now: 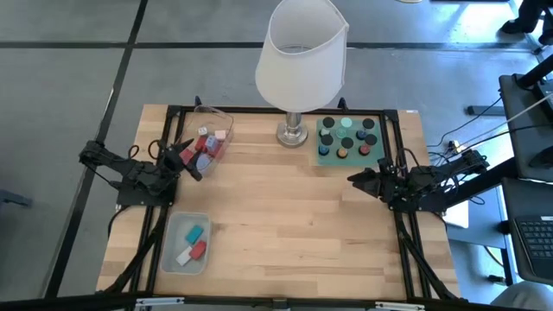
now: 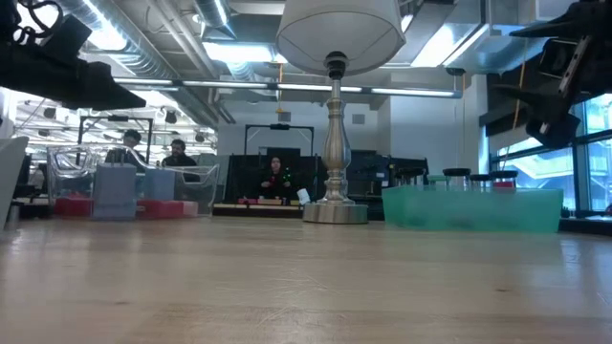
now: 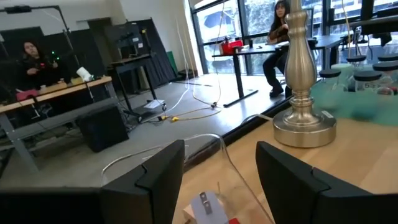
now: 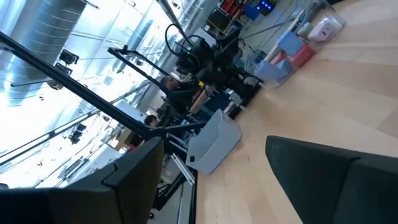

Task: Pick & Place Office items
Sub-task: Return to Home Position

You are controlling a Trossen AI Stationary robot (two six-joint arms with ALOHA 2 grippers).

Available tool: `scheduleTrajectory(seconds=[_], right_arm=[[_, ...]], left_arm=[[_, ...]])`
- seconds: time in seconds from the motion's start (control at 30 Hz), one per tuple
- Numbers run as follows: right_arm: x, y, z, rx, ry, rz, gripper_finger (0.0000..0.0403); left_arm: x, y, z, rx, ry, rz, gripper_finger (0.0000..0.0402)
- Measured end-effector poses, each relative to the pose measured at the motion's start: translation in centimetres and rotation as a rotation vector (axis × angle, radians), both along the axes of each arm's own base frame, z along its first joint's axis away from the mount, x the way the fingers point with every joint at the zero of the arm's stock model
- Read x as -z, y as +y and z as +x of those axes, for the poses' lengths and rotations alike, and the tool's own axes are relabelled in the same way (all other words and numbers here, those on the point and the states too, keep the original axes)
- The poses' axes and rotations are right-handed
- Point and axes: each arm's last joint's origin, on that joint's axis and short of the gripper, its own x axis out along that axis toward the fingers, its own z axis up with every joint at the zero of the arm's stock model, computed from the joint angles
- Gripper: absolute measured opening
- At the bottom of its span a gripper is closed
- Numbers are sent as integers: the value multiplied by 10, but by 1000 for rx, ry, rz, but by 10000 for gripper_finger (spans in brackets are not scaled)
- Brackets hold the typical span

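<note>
Red, pink and lavender office items (image 1: 207, 145) lie in a clear tray (image 1: 226, 116) at the far left. Lidded jars stand in a green rack (image 1: 381, 158) at the far right. A teal piece (image 1: 193, 233), a red one (image 1: 198, 250) and a pink one (image 1: 184, 257) lie in a grey-blue bin (image 1: 172, 250) at the near left. My left gripper (image 1: 192, 164) hovers open beside the tray's near-left corner, above a pale piece (image 3: 205, 205). My right gripper (image 1: 354, 179) hangs open at the table's right side, pointing toward the left, nothing between its fingers (image 4: 137, 174).
A tall lamp with a white shade (image 1: 302, 52) stands on a silver base (image 1: 294, 134) at the far middle, between tray and rack. Bare wood stretches across the table's middle and near right (image 1: 302, 225). People sit at desks in the room beyond (image 2: 275, 177).
</note>
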Motion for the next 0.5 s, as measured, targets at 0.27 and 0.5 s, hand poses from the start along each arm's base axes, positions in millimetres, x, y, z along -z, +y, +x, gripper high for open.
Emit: scheduleTrajectory(seconds=[0.27,0.5], right_arm=[[0,0,0,2,1,-1,288],[0,-7,2,77,1,-1,288]], left_arm=[[0,0,0,1,0,0,196],[0,0,0,3,0,0,196]])
